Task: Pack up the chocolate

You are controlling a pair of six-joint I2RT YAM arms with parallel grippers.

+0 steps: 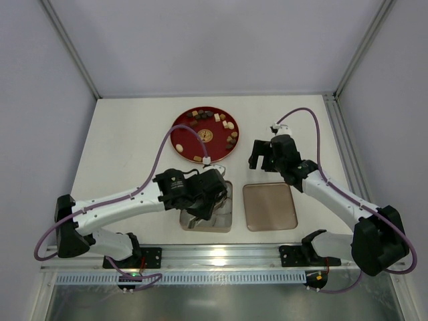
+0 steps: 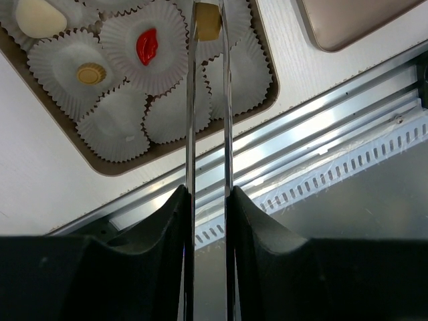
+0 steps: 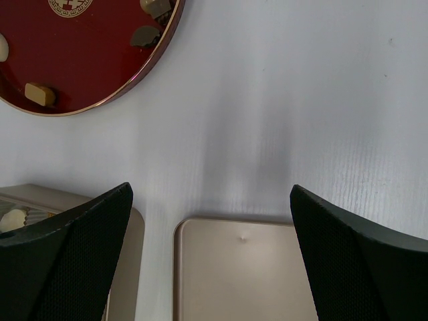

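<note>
Chocolate in small pieces lies in three places. One tan piece (image 2: 208,27) sits pinched between the long thin fingertips of the left gripper (image 2: 208,17), whose jaws are nearly closed on it. It hangs over the inside of the tray (image 2: 100,167), above one of the white paper cups (image 2: 167,110). To the left of those fingers, three cups are filled: a red piece (image 2: 147,45) nearest the fingers, a round caramel-coloured one (image 2: 90,73) further left, and a cream-white one (image 2: 40,17) at the far left corner of the wrist view. The cups closest to the left wrist hold nothing. Off to the right of the fingers lies a shallow tan lid (image 2: 354,23), apart from the tray.

Most of the remaining chocolate (image 1: 227,127) is spread round the edge of the red plate (image 3: 87,53), which lies beyond both grippers on the table (image 3: 287,100).

The right gripper (image 3: 210,189) hovers over bare table with its jaws spread wide and nothing between them. The lid's far edge shows at the bottom of its view, the plate lies ahead and to the left, and a corner of the tray is at its left finger.
</note>
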